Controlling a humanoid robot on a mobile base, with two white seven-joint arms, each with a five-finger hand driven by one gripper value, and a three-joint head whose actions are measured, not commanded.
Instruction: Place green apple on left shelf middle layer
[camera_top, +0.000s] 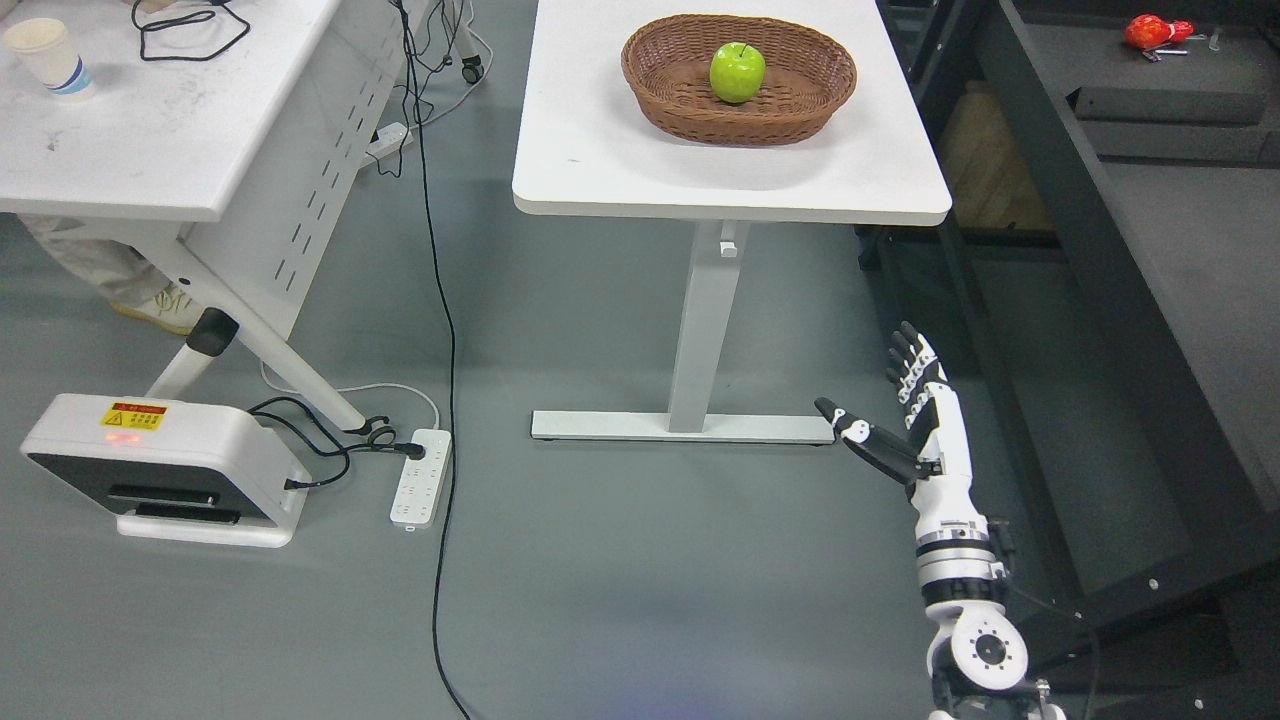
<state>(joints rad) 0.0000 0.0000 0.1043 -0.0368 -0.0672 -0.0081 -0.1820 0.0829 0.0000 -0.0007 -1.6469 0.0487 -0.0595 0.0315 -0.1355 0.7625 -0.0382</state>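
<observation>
Right hand (915, 420) spread, holding nothing; glossy green apple (737, 72) rests in basket (800, 95).

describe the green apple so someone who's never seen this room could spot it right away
Find the white table at top centre, standing on a single leg. On it sits an oval brown wicker basket, and the green apple lies inside. It is the only thing in the basket, bright glossy green with a short dark stem.
</observation>
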